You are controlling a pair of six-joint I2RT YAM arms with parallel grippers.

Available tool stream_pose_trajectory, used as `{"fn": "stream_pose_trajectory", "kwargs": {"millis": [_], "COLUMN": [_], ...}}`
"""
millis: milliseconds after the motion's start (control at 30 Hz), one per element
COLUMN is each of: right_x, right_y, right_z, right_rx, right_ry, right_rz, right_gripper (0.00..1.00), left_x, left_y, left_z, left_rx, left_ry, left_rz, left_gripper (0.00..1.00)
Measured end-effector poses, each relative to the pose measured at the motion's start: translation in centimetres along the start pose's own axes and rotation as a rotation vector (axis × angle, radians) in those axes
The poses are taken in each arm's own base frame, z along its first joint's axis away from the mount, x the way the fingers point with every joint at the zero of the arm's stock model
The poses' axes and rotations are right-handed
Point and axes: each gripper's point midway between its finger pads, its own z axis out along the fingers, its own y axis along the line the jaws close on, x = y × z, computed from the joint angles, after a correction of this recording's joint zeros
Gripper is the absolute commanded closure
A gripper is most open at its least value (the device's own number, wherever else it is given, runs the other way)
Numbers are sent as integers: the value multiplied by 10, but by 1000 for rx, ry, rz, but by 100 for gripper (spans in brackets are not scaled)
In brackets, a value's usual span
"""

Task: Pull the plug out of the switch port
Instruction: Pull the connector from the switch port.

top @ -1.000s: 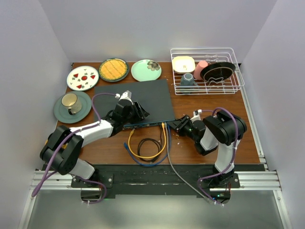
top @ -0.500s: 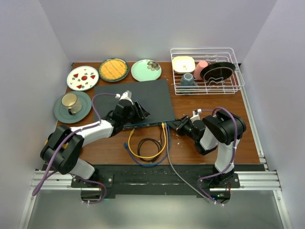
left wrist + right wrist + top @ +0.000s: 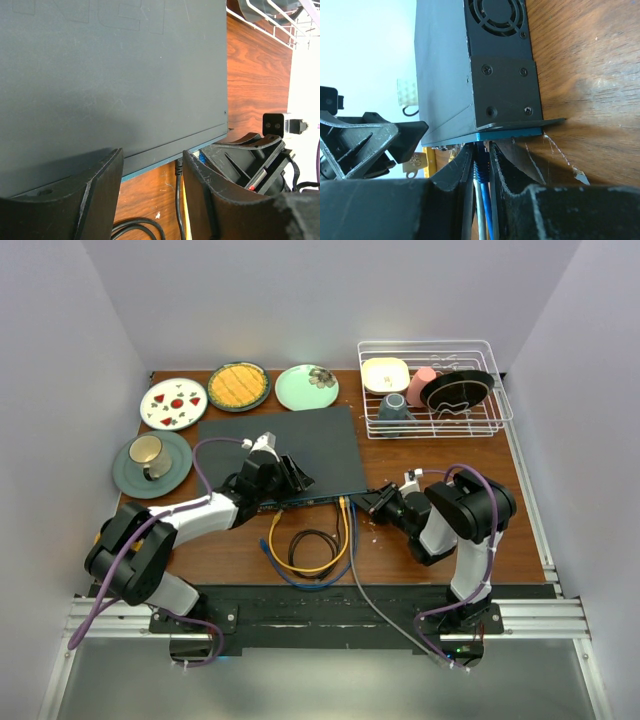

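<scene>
The switch (image 3: 285, 445) is a flat dark-grey box with a thin blue front edge (image 3: 310, 500) facing the arms. My right gripper (image 3: 378, 502) is at its right front corner. In the right wrist view the right gripper (image 3: 481, 150) is shut on a blue plug (image 3: 482, 167) that sits in a port of the blue edge (image 3: 512, 133). My left gripper (image 3: 291, 476) rests over the switch's front left part. In the left wrist view the left gripper (image 3: 152, 175) is open, straddling the front edge beside a black plug (image 3: 178, 167).
Yellow, blue, black and grey cables (image 3: 312, 545) loop on the table in front of the switch. A cup on a grey saucer (image 3: 150, 453) and three plates (image 3: 238, 386) lie at the back left. A wire dish rack (image 3: 432, 388) stands at the back right.
My right gripper has closed further at the switch's front corner. The left arm and the switch have not visibly moved.
</scene>
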Motion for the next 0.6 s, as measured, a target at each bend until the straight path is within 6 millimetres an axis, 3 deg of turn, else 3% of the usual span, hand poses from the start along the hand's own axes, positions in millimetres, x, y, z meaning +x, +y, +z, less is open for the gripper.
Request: {"fn": "stream_pose_trajectory", "kwargs": {"millis": [400, 500, 600], "right_x": [4, 9, 10], "right_y": [-3, -19, -21], "right_z": [-8, -15, -19], "right_rx": [-3, 50, 54], "right_ry": [5, 15, 16], "right_rz": [-17, -17, -25], "right_gripper": [100, 100, 100], "left_x": [2, 3, 3], "left_y": [1, 2, 2], "left_z": [0, 0, 0], "left_rx": [2, 1, 0], "left_ry": [1, 3, 3], "left_rz": [-11, -15, -15], "left_gripper": [44, 44, 44]}}
